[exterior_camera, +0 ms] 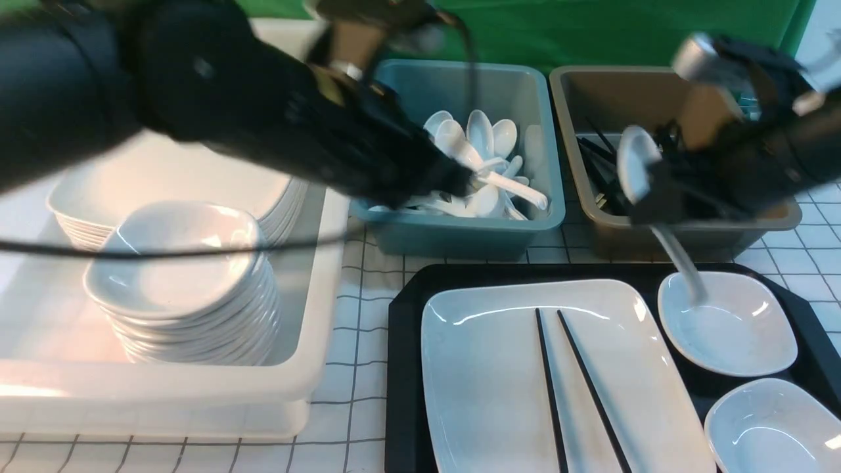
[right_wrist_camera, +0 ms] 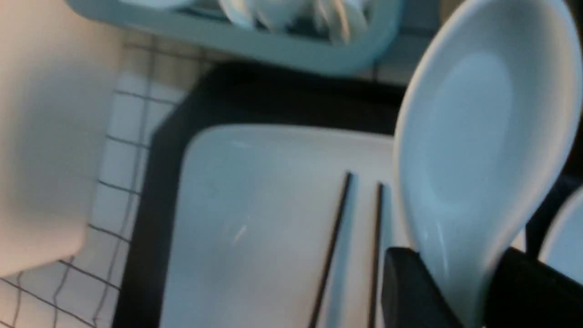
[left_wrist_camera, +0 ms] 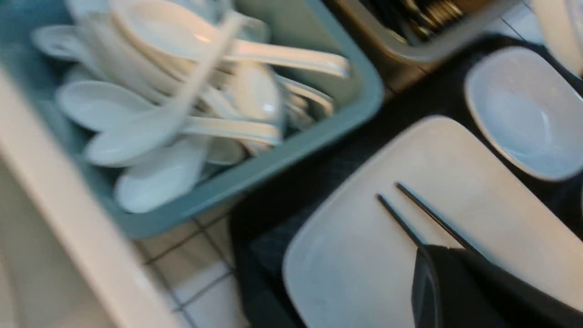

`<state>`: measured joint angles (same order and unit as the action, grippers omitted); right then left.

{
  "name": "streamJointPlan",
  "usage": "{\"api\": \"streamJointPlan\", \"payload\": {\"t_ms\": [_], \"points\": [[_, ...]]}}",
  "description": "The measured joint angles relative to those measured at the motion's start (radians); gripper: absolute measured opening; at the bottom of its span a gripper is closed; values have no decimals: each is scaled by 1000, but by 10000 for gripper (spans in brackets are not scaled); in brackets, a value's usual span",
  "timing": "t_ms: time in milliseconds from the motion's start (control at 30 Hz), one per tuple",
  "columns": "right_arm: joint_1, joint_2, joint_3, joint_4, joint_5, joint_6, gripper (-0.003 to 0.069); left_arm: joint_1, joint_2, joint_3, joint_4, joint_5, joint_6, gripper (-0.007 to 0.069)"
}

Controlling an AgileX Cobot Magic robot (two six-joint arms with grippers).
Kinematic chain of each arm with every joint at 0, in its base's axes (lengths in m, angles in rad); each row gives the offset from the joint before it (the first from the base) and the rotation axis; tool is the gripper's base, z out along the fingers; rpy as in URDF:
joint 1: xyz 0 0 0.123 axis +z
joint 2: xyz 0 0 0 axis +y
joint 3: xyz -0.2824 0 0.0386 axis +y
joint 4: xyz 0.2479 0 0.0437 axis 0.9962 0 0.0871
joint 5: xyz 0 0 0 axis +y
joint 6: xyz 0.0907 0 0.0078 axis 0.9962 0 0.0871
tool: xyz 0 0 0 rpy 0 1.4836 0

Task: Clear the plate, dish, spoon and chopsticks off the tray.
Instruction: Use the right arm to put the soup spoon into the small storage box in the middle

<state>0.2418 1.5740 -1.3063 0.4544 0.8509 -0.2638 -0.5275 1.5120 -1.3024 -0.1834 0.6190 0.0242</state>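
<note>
Your left arm (exterior_camera: 217, 85) is the big black blur closest to the lens. It reaches out past the far left corner of the tray (exterior_camera: 402, 368), and the left gripper (exterior_camera: 460, 179) hangs over the teal bin (exterior_camera: 460, 231) with its jaws pressed together. That bin sits just beyond the tray and is heaped with white soup spoons (exterior_camera: 479, 135).

Now your right gripper (right_wrist_camera: 464, 284): the black fingers (right_wrist_camera: 410, 291) are clamped on the spoon (right_wrist_camera: 478, 136), pinching it just below the bowl. It's glossy white with a deep oval bowl, hollow face turned to the wrist camera. It's up off the tray, in the air over the far edge, in front of the brown bin (exterior_camera: 690, 236) that holds black sticks (exterior_camera: 598, 164). The front view blurs it a little, but you can tell its tilt there: bowl up, handle slanting down to the right.

Down on the tray, the plate (exterior_camera: 486, 368) fills the left and middle. It's large, white and shiny, rectangular with rounded corners and a low rim. The chopsticks (exterior_camera: 571, 381) lie right on it, two thin black sticks side by side, close at the far ends and spreading a little toward you.

On the tray's right side sit two small rounded-square white dishes: the dish (exterior_camera: 729, 328) at the far corner and a second dish (exterior_camera: 772, 427) nearer you. Left of the tray, the white bin (exterior_camera: 315, 355) holds stacked dishes (exterior_camera: 177, 263) and plates (exterior_camera: 164, 177).
</note>
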Motion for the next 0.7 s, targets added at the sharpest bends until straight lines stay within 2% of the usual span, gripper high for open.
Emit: {"api": "streamJointPlan", "payload": {"t_ms": [67,200,267,367,400,467,500,533,567,600,667,700], "points": [[51,98,-150,9,-10,-3,218,90,-4,-10,13,19,-42,-3],[80,296,-418,17,-10,40,218,179,-4,-11,25,93,-55,-3],[81,345,-483,17,-9,57,218,186,-4,-11,26,119,-55,-3],[82,506,-691,17,-7,115,221,183,-4,-11,17,177,-39,-3],[82,532,-724,17,-5,130,236,178,-4,-11,15,182,-34,-3],[82,576,-781,17,6,156,311,152,-4,-11,8,186,-32,-3],[82,583,-790,17,9,158,311,149,-4,-11,8,186,-24,-3],[82,600,-811,17,28,166,413,110,-4,-11,7,185,-24,-3],[82,602,-815,17,33,167,422,105,-4,-11,6,185,-24,-3],[82,603,-820,15,51,167,472,71,-4,-11,6,180,-24,-3],[81,597,-839,-7,126,167,516,-12,-4,-11,9,164,-24,-3],[79,592,-846,-23,152,167,514,-30,-3,-11,11,161,-36,-3]]}}
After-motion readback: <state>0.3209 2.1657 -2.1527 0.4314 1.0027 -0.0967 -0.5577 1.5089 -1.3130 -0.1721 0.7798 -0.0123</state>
